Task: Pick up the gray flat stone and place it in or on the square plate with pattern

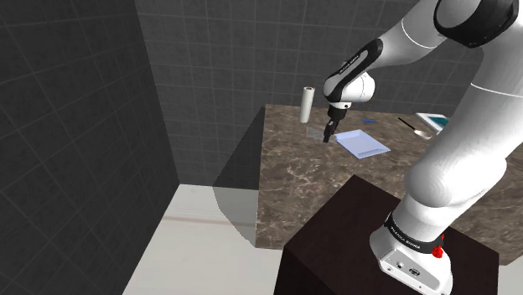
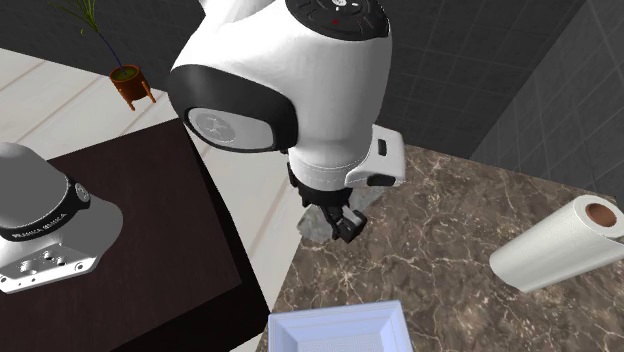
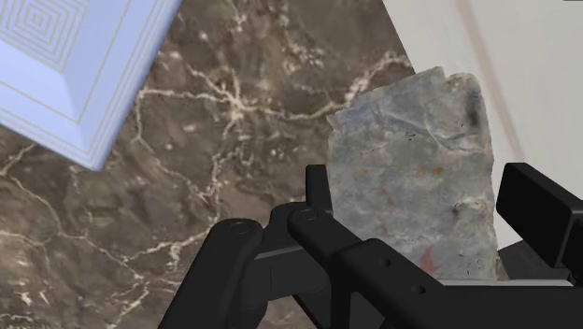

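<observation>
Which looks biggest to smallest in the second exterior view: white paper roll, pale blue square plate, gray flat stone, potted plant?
1. White paper roll and pale blue square plate: alike; the frame cuts the plate.
2. Potted plant.
3. Gray flat stone, partly behind the black hand.

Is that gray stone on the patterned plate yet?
Not yet: the gray flat stone is held in the black hand above the marble counter, apart from the square plate.

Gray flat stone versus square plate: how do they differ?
The stone is mottled gray, rough and ragged-edged; the plate is pale blue-white, smooth, with straight edges and concentric square lines. The stone is held up in the black hand, the plate lower down. Only the plate rests flat on the counter.
</observation>
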